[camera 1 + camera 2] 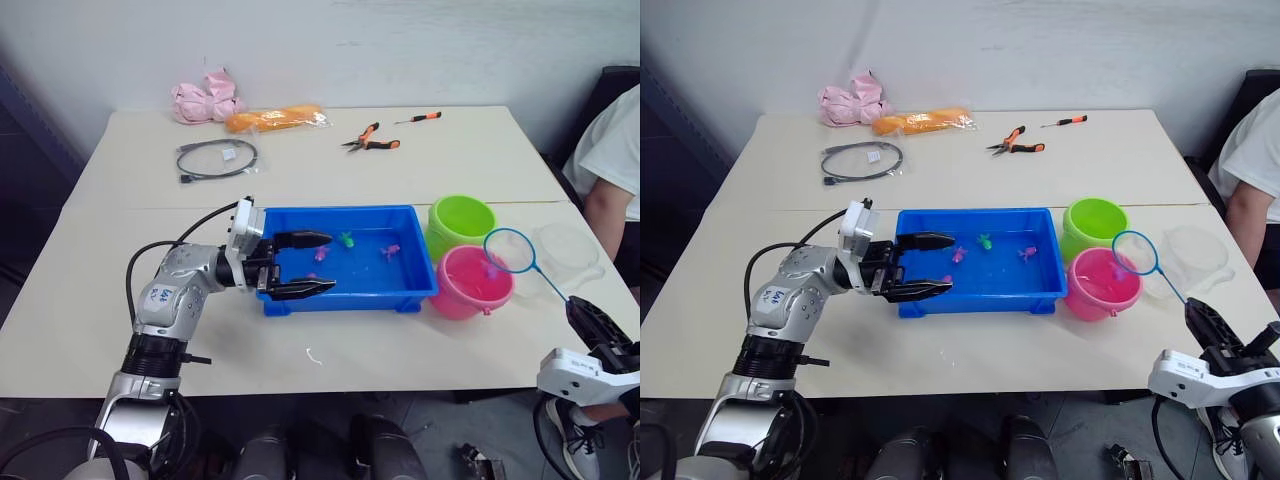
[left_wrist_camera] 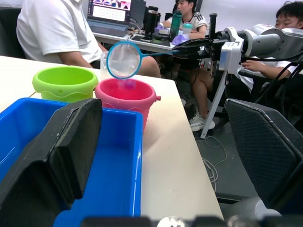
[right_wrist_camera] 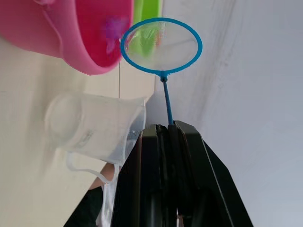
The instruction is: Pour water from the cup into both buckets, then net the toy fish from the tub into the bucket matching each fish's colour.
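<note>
Inside the tub (image 1: 415,283), 4 toy fish (image 1: 346,239); pink bucket (image 1: 470,283) holds 1.

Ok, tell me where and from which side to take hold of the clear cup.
Grip the clear cup across its open rim or wall, coming from above. It stands upright near the table's right edge, just right of the pink bucket, so that side is crowded. Its handle shows clearly in the right wrist view, but I would not aim for it.

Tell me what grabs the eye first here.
The bright blue tub mid-table, with tiny pink and green toy fish in its water and the left gripper hanging open-jawed over its left end. Right of it, the right gripper holds the net over the pink bucket, beside the green bucket.
</note>
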